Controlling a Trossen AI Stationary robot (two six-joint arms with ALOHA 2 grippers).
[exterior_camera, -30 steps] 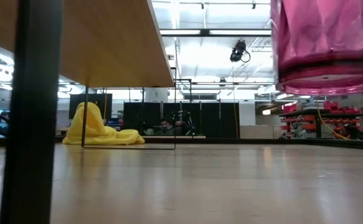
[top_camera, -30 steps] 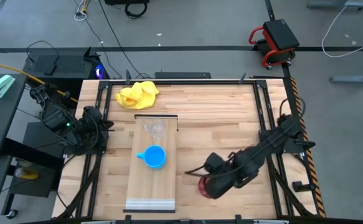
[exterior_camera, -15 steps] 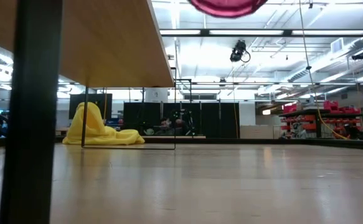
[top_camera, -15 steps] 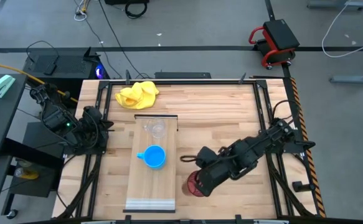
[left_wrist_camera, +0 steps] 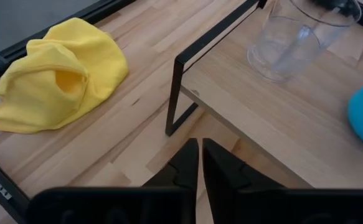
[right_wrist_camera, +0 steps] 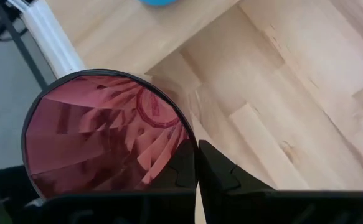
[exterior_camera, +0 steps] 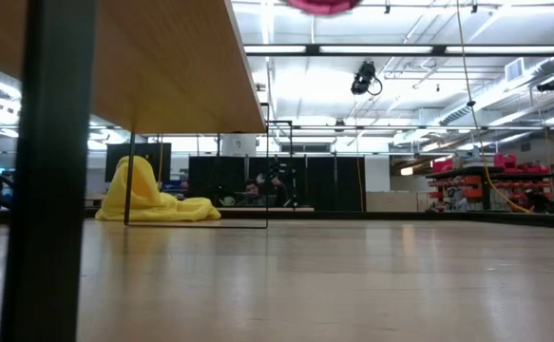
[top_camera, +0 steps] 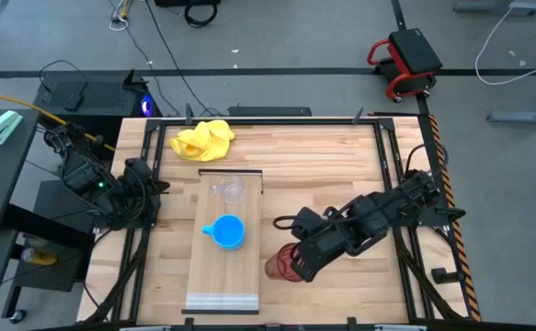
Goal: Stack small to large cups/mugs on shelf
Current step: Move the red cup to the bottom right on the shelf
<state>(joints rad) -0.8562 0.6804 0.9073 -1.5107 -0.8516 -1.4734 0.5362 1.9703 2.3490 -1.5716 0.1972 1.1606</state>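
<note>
1 dark red ribbed cup, rim pinched in right gripper, airborne beside shelf; left gripper jaws closed, empty.

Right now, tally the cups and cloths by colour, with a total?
Clear cup: 1
Blue mug: 1
Dark red cup: 1
Yellow cloth: 1
Total: 4

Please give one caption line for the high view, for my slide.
Right gripper carries the dark red cup beside the shelf holding clear cup and blue mug.
</note>
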